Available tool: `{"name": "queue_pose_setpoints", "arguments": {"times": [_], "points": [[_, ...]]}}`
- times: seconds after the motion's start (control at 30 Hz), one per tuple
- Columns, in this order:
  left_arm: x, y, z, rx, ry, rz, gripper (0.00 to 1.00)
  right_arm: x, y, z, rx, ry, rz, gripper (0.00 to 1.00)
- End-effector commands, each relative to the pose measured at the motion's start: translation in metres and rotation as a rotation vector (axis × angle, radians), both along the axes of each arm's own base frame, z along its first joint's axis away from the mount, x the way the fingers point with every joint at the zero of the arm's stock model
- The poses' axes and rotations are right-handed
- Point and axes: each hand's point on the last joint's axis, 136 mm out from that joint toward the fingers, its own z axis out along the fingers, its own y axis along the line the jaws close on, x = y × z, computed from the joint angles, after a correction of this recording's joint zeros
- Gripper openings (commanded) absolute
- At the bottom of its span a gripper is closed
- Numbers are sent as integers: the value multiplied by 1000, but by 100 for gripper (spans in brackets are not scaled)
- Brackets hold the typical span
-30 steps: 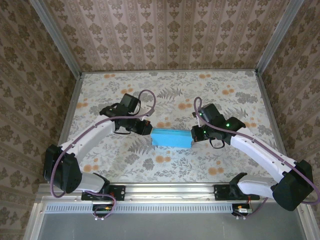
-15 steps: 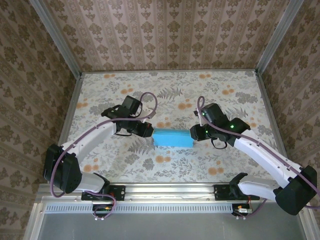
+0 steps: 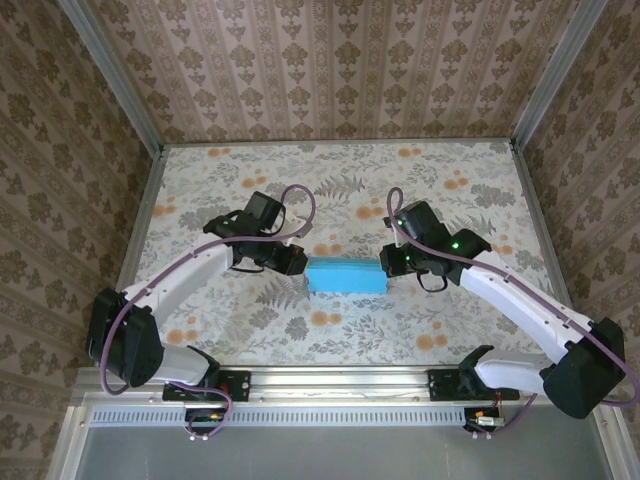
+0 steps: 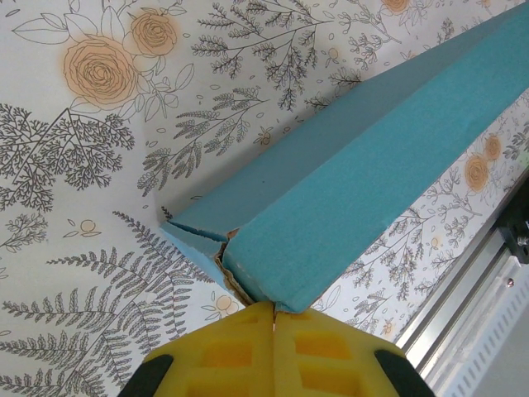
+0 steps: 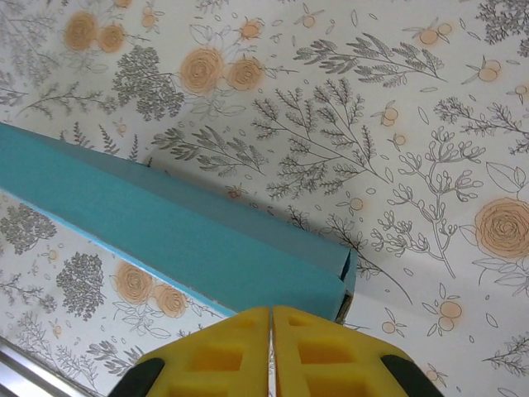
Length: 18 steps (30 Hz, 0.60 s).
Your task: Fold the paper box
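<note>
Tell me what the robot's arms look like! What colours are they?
The left arm and right arm have white tubes and chunky black joints. A purple cable loops along each. Small green lights glow on the right one. The fingers are bright yellow with square dimples.

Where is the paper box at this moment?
In the top view the paper box lies mid-table, between the left gripper and the right gripper.

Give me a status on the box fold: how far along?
Mostly done: the paper box already lies as a closed blue block on the table. In hand: left gripper and right gripper, both shut, sit at its two ends. Remaining: the left-end corner looks ragged and the right-end seam gapes slightly, so tucking likely remains.
</note>
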Motion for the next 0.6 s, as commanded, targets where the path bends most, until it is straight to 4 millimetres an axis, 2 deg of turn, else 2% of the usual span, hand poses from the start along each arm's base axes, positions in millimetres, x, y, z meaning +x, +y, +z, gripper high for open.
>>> {"name": "queue_pose_setpoints", "arguments": {"times": [0.0,0.33,0.43,0.57], "points": [[-9,2,-7,23,43,-2,7,3,-6,-7,-33,-5,-20,11],[-11,-2,6,-25,33,1,17,-7,-8,-24,-23,32,-26,10],[-13,-4,16,-67,38,3,21,-10,-8,-26,-8,33,-31,9],[-21,-11,40,-210,72,-25,25,-12,-8,-29,0,40,-33,9]]}}
